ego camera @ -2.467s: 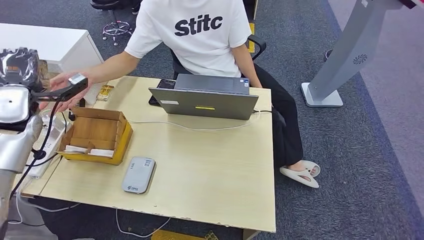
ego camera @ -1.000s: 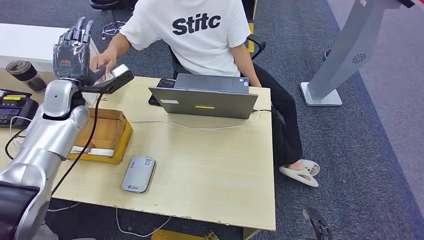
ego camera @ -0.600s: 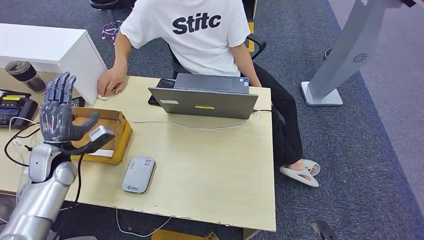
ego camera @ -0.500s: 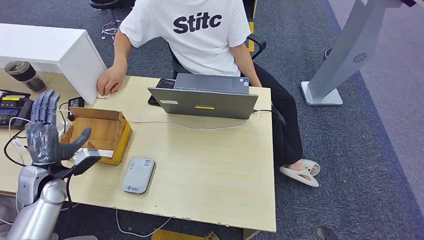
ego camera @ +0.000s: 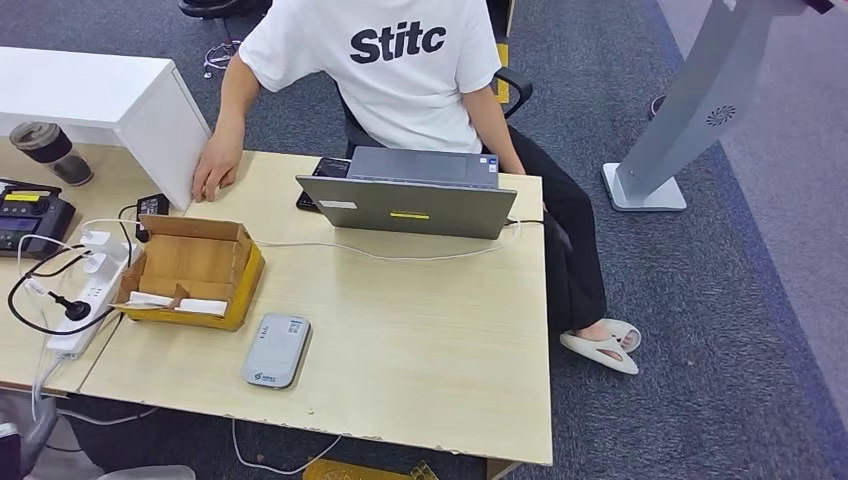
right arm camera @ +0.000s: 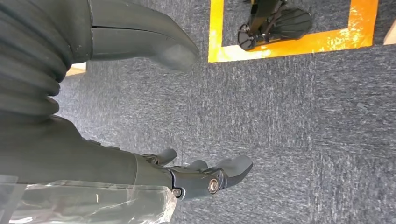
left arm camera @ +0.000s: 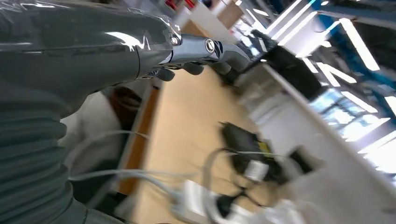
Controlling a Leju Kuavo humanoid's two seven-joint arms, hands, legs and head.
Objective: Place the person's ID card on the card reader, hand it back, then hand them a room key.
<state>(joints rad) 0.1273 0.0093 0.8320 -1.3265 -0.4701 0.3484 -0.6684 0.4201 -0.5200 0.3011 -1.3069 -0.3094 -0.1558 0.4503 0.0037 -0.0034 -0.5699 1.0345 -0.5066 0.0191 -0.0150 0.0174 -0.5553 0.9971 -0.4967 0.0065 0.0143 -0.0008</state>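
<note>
The grey card reader (ego camera: 277, 349) lies flat near the table's front edge. Left of it stands an open cardboard box (ego camera: 190, 270) with white cards (ego camera: 182, 302) lying in its near end. The person in a white shirt (ego camera: 395, 60) sits behind the table, one hand (ego camera: 212, 176) resting on its far left corner. No ID card can be made out. My left hand (left arm camera: 140, 51) hangs beside the table with fingers (left arm camera: 210, 49) stretched out and holds nothing. My right hand (right arm camera: 140, 172) hangs over the grey carpet, fingers (right arm camera: 233, 166) apart, with nothing in it.
A grey laptop (ego camera: 410, 195) with a white cable stands at the back of the table (ego camera: 420, 340). A power strip (ego camera: 85, 300), a black device (ego camera: 30, 215) and a cup (ego camera: 45, 145) sit on the left desk. A white partition (ego camera: 150, 110) stands beside the person's hand.
My left arm, raised by the person's hand a second ago, has dropped past the box and out of the head view. The person's hand has settled on the table corner.
</note>
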